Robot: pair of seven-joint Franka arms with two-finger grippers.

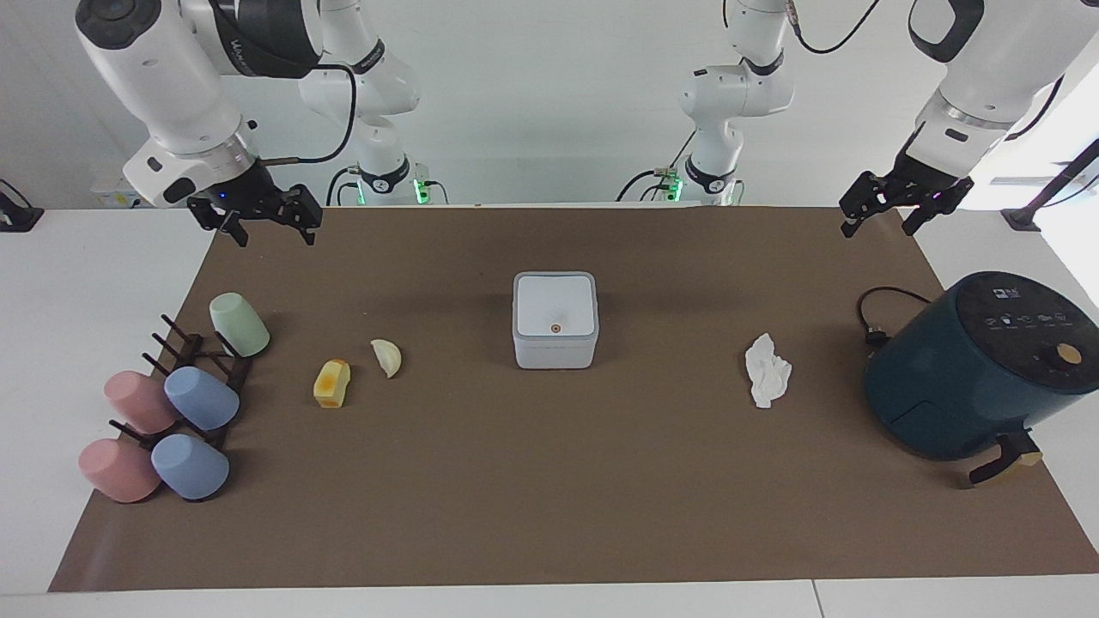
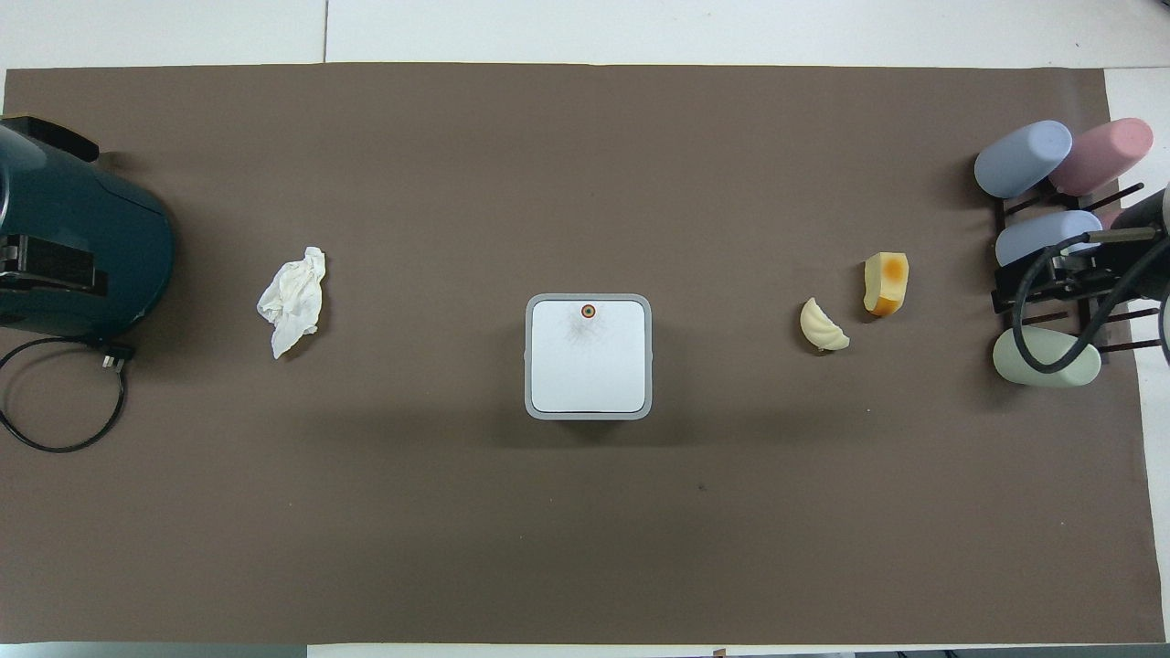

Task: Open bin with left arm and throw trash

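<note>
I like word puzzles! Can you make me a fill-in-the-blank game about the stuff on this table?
1. The lid of the bin is ____.
2. The crumpled tissue lies between the bin and the dark teal ____.
3. The yellow-orange chunk lies beside the pale cream ____.
4. The number of cups on the rack is ____.

Missing words: shut; air fryer; wedge; five

1. The bin (image 1: 555, 319) sits closed mid-mat.
2. The tissue (image 1: 768, 370) lies toward the left arm's end from the bin.
3. The cream wedge (image 1: 387, 357) and yellow chunk (image 1: 332, 383) lie toward the right arm's end from the bin.
4. Both grippers, left (image 1: 884, 216) and right (image 1: 273, 226), hang open, well apart from the bin.
</note>
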